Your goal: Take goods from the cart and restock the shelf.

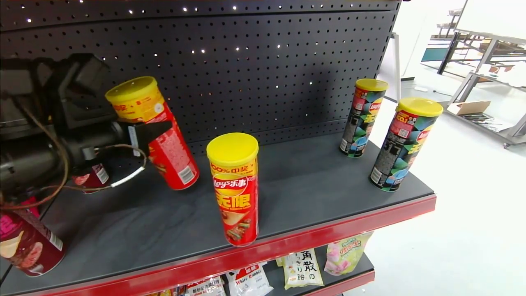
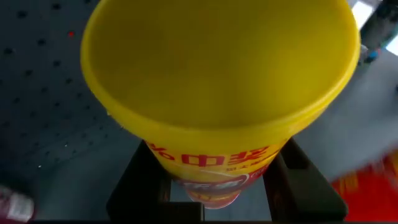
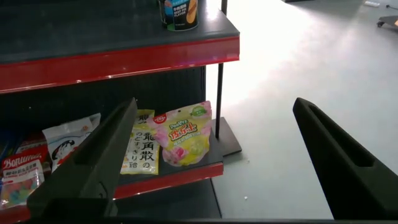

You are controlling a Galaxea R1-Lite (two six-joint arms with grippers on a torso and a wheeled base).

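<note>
Red chip can (image 1: 174,158), yellow lid on, held tilted by the left gripper (image 1: 158,130) over the shelf's (image 1: 320,185) back-left part; can't tell if its base touches. Another red can (image 1: 234,189) stands upright at the front edge. Dark patterned can (image 1: 363,117) toward back right, second patterned can (image 1: 404,144) at the right end, maroon can (image 1: 24,242) at the front-left corner.

Left wrist: fingers (image 2: 140,183) clamp the can below its yellow lid (image 2: 217,56).

Right wrist: right gripper (image 3: 217,162) spread wide, holding nothing, facing the lower shelf (image 3: 186,177) with snack bags (image 3: 183,134).
</note>
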